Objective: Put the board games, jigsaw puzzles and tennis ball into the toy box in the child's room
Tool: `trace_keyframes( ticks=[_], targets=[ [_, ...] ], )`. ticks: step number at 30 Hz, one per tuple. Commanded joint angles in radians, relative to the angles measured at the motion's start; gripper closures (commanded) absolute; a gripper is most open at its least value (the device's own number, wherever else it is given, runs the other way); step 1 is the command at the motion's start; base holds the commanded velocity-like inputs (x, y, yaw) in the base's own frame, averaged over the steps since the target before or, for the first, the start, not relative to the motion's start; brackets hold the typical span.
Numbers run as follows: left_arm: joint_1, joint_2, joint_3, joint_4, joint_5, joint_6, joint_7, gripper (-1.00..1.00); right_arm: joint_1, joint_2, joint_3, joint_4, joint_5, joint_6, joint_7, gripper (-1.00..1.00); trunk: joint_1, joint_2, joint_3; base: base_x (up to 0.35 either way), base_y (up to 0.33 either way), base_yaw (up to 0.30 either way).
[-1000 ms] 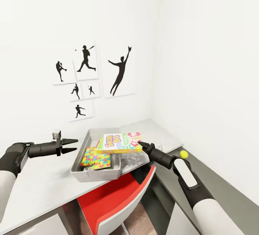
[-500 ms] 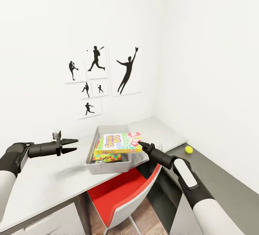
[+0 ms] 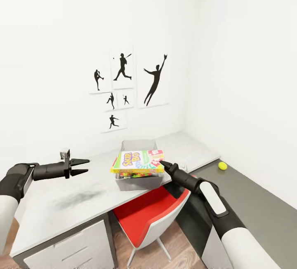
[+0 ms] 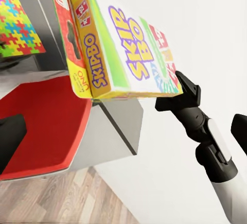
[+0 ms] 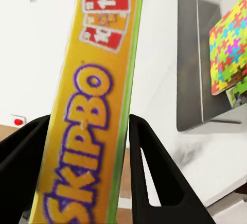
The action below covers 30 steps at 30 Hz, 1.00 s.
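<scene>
My right gripper is shut on the edge of a yellow-green Skip-Bo board game, held level over the front of the grey toy box on the table. Its fingers clamp the game's side. A red hang tab marked UNO sticks out from the Skip-Bo game. A colourful jigsaw puzzle lies inside the toy box. The tennis ball rests on a dark grey surface right of the table. My left gripper hovers open over the table, left of the box.
A red-seated chair is tucked under the table just below the toy box. Baseball silhouette posters hang on the wall behind. The table fills the room's corner, with drawers under its left part.
The whole picture has shifted: the camera moved back and turned left, so table, toy box and ball look farther and more to the right. Both arms keep their pose; the game stays gripped.
</scene>
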<state>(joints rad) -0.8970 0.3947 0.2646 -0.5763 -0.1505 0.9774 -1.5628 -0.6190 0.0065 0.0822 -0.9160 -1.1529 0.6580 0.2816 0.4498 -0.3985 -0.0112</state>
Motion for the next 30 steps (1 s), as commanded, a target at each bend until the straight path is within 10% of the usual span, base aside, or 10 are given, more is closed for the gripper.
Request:
trace_keyframes(
  ticks=[1,30],
  targets=[
    [0.000,0.000,0.004,-0.001,-0.011,0.010,-0.008,-1.00,-0.001,0.000,-0.001,0.000,-0.006,-0.022,0.002,1.00,0.000,-0.001,-0.001,-0.138,0.182,0.000],
    [0.000,0.000,0.004,-0.001,-0.010,0.010,-0.008,-1.00,0.039,0.015,-0.001,0.002,-0.016,-0.300,0.003,1.00,0.000,-0.001,-0.001,-0.011,0.011,0.000]
  ],
)
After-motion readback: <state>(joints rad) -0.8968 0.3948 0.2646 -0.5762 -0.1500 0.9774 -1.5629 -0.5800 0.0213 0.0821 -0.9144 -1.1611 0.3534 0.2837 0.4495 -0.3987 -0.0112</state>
